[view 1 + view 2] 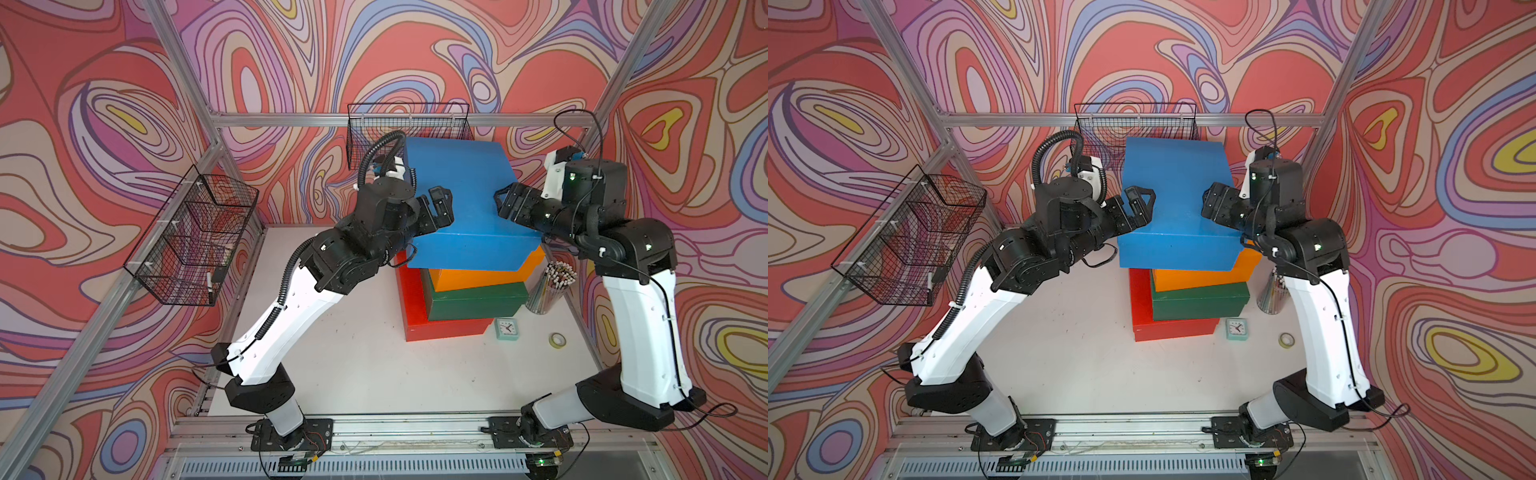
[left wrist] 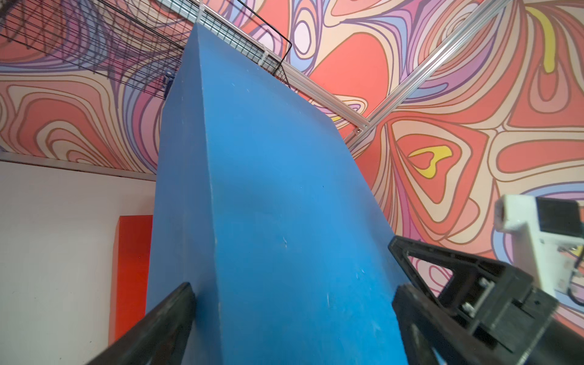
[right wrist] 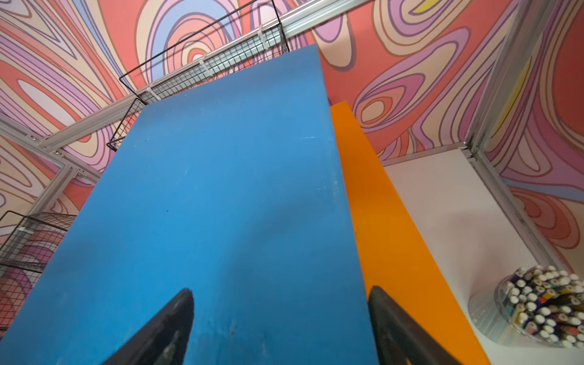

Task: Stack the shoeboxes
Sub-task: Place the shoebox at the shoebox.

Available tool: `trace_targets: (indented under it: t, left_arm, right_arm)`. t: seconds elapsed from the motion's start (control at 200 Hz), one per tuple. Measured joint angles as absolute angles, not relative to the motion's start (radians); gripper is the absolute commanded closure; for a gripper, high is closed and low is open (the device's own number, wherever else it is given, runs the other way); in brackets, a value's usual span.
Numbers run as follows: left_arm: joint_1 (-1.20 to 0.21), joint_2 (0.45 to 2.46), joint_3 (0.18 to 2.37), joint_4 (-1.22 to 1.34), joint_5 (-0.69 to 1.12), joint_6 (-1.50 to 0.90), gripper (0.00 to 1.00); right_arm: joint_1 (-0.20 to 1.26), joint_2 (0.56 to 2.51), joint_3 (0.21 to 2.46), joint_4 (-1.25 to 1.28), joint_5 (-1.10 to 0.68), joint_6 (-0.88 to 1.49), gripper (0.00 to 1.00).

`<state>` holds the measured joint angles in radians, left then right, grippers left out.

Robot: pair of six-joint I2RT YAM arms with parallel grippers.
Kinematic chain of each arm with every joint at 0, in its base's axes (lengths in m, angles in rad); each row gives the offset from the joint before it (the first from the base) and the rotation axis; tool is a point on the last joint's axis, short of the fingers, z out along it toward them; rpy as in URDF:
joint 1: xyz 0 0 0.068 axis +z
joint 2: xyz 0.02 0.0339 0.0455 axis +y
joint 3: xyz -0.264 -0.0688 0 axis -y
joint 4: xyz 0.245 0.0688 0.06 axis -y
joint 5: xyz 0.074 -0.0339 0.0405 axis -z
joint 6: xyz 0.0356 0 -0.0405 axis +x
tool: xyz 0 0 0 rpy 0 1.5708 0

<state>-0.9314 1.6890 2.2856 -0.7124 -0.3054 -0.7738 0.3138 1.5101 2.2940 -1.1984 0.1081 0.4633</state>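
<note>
The shoeboxes stand in one pile at the back middle of the table. The red one [image 1: 411, 303] is at the bottom, then the dark green [image 1: 473, 301], then the orange [image 1: 482, 274]. On top lies the blue one [image 1: 461, 195], skewed and overhanging. My left gripper [image 1: 442, 208] is open at the blue box's left edge, its fingers either side of that edge [image 2: 294, 294]. Open too is my right gripper [image 1: 500, 203] at the right edge, one finger over the blue lid [image 3: 177, 316] and one over the orange box [image 3: 395, 322].
A black wire basket [image 1: 409, 124] hangs on the back rail just behind the pile. Another wire basket [image 1: 195, 237] hangs on the left rail. Right of the pile stand a clear cup of pencils [image 1: 552, 286], a small clock [image 1: 507, 329] and a tape roll [image 1: 557, 340].
</note>
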Motion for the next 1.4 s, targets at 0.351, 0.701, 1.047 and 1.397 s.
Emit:
trace_targets:
  t: [0.351, 0.701, 1.047, 1.397]
  left_arm:
    - [-0.900, 1.702, 2.289, -0.705, -0.226, -0.774, 0.00]
    - [-0.823, 1.663, 2.187, -0.685, -0.217, -0.779, 0.00]
    - [-0.732, 1.467, 2.033, -0.678, -0.245, -0.754, 0.04]
    - [-0.556, 1.370, 1.897, -0.676, -0.181, -0.760, 0.03]
  right_arm:
    - [0.221, 1.546, 2.345, -1.192, -0.014, 0.426, 0.03]
    - [0.206, 1.512, 2.358, -1.251, 0.092, 0.351, 0.10]
    - [0.132, 1.365, 2.170, -1.231, 0.295, 0.259, 0.22]
    - [-0.199, 1.470, 2.007, -1.150, -0.010, 0.308, 0.25]
